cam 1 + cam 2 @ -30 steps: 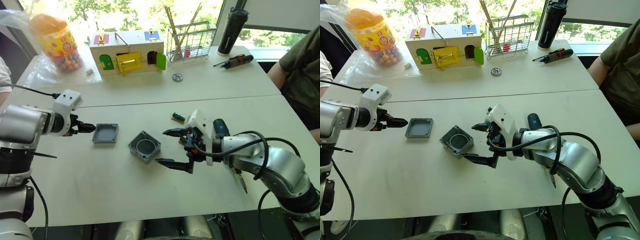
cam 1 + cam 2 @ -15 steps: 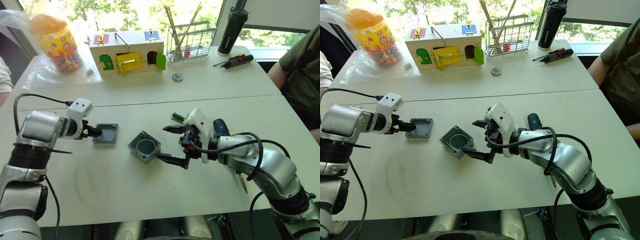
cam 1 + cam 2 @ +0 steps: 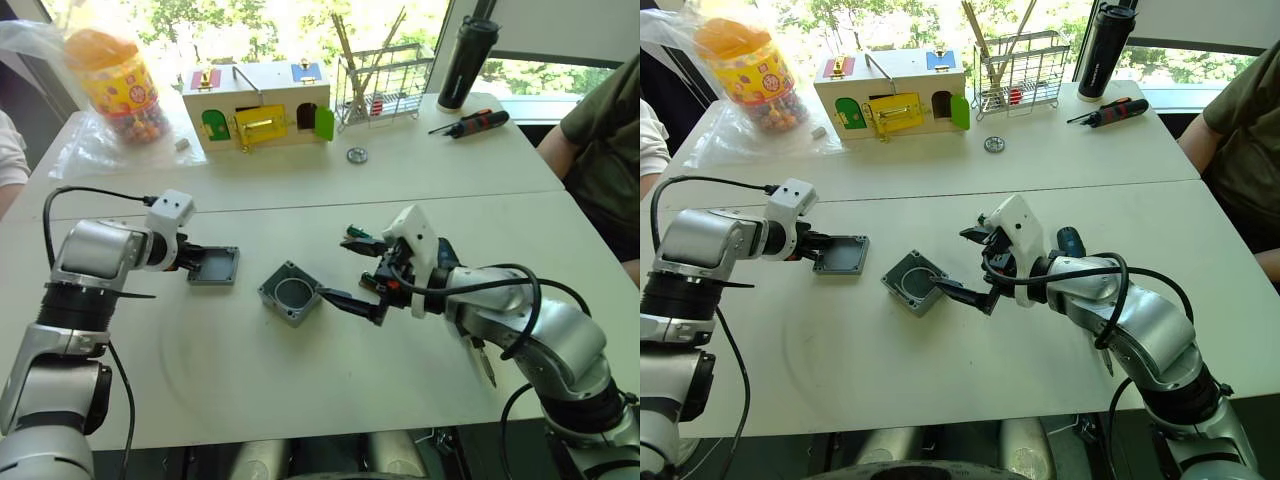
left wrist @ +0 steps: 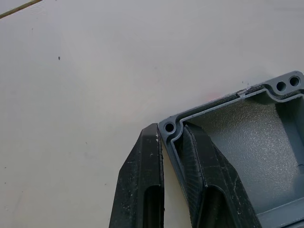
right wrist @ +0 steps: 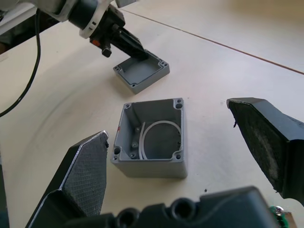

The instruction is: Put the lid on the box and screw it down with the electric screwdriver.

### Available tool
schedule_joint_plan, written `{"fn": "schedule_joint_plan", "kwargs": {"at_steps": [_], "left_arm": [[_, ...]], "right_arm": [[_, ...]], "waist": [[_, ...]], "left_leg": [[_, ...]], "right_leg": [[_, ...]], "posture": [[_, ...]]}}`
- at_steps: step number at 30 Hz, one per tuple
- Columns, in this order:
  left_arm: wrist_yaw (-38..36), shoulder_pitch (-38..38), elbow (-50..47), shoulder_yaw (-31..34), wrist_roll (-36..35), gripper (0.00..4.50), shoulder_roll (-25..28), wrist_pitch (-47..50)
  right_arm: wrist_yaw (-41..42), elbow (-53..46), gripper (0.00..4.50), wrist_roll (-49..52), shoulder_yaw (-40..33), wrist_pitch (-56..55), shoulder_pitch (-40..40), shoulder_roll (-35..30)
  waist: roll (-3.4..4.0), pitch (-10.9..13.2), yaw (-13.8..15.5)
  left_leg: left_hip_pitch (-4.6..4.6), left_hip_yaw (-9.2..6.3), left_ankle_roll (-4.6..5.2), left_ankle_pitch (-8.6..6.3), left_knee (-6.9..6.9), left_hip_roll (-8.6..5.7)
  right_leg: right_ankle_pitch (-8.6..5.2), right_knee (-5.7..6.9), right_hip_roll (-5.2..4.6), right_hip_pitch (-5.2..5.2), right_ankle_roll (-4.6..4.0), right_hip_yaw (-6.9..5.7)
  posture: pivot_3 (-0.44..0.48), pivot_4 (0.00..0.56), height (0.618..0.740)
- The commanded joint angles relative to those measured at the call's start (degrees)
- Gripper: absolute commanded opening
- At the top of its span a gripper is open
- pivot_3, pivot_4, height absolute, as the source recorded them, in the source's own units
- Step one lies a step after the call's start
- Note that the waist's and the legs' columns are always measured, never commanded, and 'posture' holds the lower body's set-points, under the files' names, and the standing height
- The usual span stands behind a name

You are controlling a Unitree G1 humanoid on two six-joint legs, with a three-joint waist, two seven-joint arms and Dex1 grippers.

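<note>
Grey lid [image 3: 212, 266] lying hollow side up on the white worktop [image 3: 300, 390], left of the box [image 3: 291, 294] and a little apart from it. Left jaws [image 4: 172, 142] closed thin on one corner of the lid's rim, one finger outside the wall, the other inside the hollow, right by a screw hole. Lid resting flat, not lifted.

Box sitting open side up near mid-worktop, turned at a slant to the lid, a white loop visible inside the cavity. Right jaws [image 3: 970, 266] spread wide, just beside the box on its right, both fingers well up, higher than the box; nothing gripped. Electric screwdriver [image 3: 445, 257] lying on the worktop mostly hidden behind the right arm. Farther back: wooden box with coloured doors [image 3: 257, 104], wire rack [image 3: 378, 83], black bottle [image 3: 466, 63], small black-and-orange screwdriver [image 3: 470, 122].

Likely troubles, judged from this:
- Corner pinch on a thin rim: prone to pivot or slip out once raised, dropping the lid.
- Lid lying inside up: needing a flip before seating; easy to lose during that turn.
- Box slanted relative to lid: corner holes liable to mismatch unless rotated.
- Right fingers still higher than the box: a sweep down could nudge or spin the box instead of steadying it.
- White loop inside possibly pinched under the lid.
</note>
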Motion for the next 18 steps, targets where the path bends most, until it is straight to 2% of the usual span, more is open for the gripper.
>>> {"fn": "schedule_joint_plan", "kwargs": {"at_steps": [1,4,7,14,18], "left_arm": [[0.42,-1.77,1.95,4.0,-0.36,0.01,-0.61,-5.95],[-2.27,-6.83,4.22,9.02,-3.32,0.01,-0.6,-12.66],[-3.82,-9.46,3.41,10.91,-5.12,0.01,-1.25,-16.74],[-2.51,-11.78,-2.78,12.81,-7.16,0.01,-5.95,-23.14],[-0.85,-11.4,-7.61,11.13,-7.36,0.01,-10.05,-24.91]], "right_arm": [[-0.89,1.03,4.5,0.59,-3.51,-0.31,-1.98,1.54],[-2.1,6.01,4.5,2.93,-6.48,1.45,-7.26,5.08],[-3.78,12.11,4.5,4.84,-8.91,3.52,-13.05,9.38],[-7.5,26.04,4.5,8.58,-13.38,7.4,-25.77,19.61],[-10.58,32.49,4.5,10.92,-17.02,9.9,-30.37,24.6]], "waist": [[-0.02,0.01,0.29],[-0.18,0.1,0.29],[-0.2,0.1,0.21],[-0.19,0.09,-1.6],[-0.18,0.09,-2.41]], "left_leg": [[0.0,0.0,-0.04,0.02,0.0,0.0],[-0.03,0.02,-0.07,0.04,0.0,0.01],[-0.42,-0.01,-0.16,0.09,0.04,0.03],[-0.51,0.03,-0.16,0.1,0.0,-0.01],[-0.53,-0.03,-0.17,0.1,-0.01,0.02]], "right_leg": [[0.0,0.0,0.0,-0.01,0.0,0.0],[0.0,0.0,0.0,-0.05,0.0,-0.01],[0.01,0.02,-0.01,-0.44,-0.01,-0.04],[0.02,0.07,-0.04,-0.58,-0.02,-0.06],[0.02,0.15,-0.04,-0.63,-0.02,-0.08]], "posture": [[0.0,0.15,0.74],[0.0,0.15,0.74],[0.0,0.15,0.74],[0.0,0.15,0.74],[0.0,0.15,0.74]]}}
